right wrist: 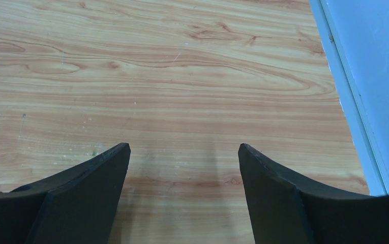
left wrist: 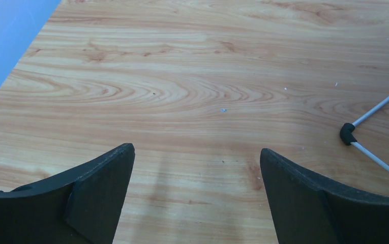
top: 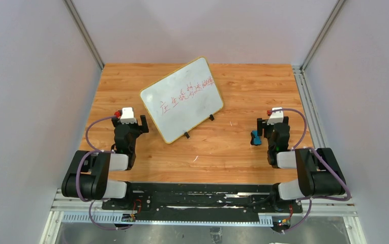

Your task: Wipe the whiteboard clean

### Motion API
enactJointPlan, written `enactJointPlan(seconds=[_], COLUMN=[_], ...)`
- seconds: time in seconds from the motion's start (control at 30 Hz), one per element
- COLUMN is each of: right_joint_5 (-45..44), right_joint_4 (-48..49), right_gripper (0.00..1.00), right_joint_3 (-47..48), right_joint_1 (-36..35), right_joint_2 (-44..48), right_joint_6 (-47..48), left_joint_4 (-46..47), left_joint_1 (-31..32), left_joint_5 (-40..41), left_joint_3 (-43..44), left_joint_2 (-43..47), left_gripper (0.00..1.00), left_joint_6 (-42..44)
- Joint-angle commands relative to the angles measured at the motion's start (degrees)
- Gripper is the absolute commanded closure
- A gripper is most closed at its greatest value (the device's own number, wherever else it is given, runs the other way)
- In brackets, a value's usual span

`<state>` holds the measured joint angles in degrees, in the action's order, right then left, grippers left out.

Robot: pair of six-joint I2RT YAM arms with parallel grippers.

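Over on the left, the left gripper (left wrist: 196, 151) hangs low over the bare wood of the table (top: 233, 152), jaws spread wide with nothing between them. Its wrist camera catches grain, a blue side wall at the upper left and, off at the right edge, a thin pale rod with a black elbow (left wrist: 348, 133), probably part of the board's stand. Moving to the middle, the whiteboard (top: 182, 99) stands propped on its two black feet near the centre of the table. It is skewed so its lower-left corner comes near the left arm, and red handwriting runs across its face, not a stroke wiped yet. On to the right, a small blue eraser (top: 255, 138) lies on the wood just beside the right gripper (right wrist: 184, 147), on its inner side. That gripper is also fully open and holding nothing, and its own camera sees only table and the side rail, not the eraser. So by my reading this is the very start, with both arms parked and the tool untouched. The next move likely falls to the right arm: shift inward over the eraser, drop, and close on it squarely. The left arm is well placed to brace the board, since a propped panel may tip or slide under wiping pressure.
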<state>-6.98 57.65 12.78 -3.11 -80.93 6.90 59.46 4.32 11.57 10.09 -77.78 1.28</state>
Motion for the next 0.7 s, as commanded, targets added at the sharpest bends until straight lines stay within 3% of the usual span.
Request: enactJointPlan(seconds=[0.0,0.6,0.67], right_joint_5=[0.0,1.0,1.3], right_joint_4=[2.1,1.9,-4.8], right_gripper=[0.2,0.2,0.2], right_joint_3=[-0.1,0.3,2.3], right_joint_1=[0.9,0.9,0.8], right_joint_2=[-0.2,0.0,3.0], right_joint_6=[-0.4,0.2,0.2], left_joint_4=[2.2,2.2,2.2], left_joint_1=[0.3,0.3,0.3], left_joint_5=[0.8,0.8,0.8], left_joint_3=[0.7,0.6,0.7], left_joint_2=[-0.2,-0.2,-0.2], left_gripper=[0.02,0.02,0.01], left_joint_6=[0.5,0.5,0.5])
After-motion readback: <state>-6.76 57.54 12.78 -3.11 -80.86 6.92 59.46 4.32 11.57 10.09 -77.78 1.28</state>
